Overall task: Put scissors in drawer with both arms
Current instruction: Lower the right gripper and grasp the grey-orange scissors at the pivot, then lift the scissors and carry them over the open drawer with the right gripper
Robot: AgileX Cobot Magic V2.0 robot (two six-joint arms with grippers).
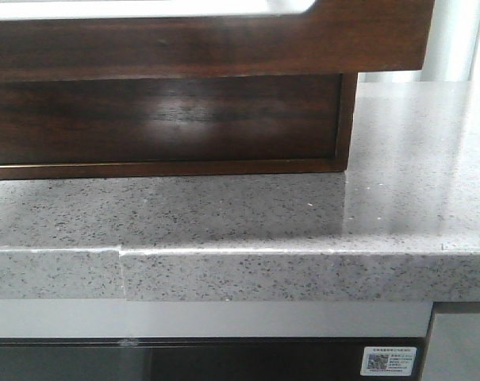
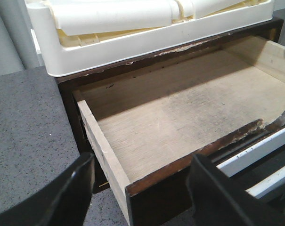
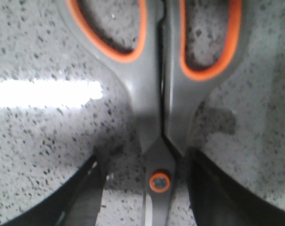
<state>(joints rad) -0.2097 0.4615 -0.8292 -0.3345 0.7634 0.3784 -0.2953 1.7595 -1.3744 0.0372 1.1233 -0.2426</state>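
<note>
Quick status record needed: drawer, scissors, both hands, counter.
drawer: dark brown glossy wooden drawer pulled open, pale bare floor, nothing inside
scissors: grey scissors with orange-lined handles lying closed on the counter
left hand: open at the drawer's front edge, holding nothing
right hand: open, fingers either side of the scissors' pivot
counter: grey speckled stone countertop

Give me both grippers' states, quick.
Left gripper: open, holding nothing, at the front edge of the open drawer.
Right gripper: open, fingers either side of the scissors on the counter, not yet gripping.
</note>
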